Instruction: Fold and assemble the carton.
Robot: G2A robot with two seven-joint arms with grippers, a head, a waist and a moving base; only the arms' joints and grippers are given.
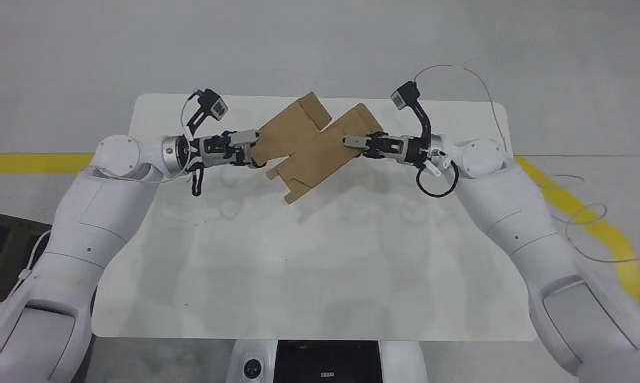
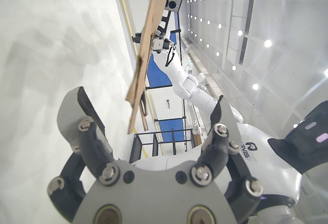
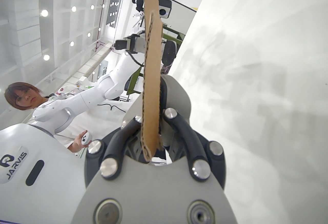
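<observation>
Matt brown corrugated cardboard carton (image 1: pixel 318 148), raw fluted edges; smooth, faintly sheened white table (image 1: pixel 300 273)

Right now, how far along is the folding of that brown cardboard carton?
Done: the flat brown cardboard carton is off the white table, held up by the right gripper, shut on one edge. In hand: the left gripper is open near the opposite edge, gripping nothing. Left: all the folding; no box shape yet.

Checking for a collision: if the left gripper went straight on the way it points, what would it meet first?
Probably the carton, hanging edge-on just ahead of the open left gripper and held by the right gripper; the gap's depth is unclear.
</observation>
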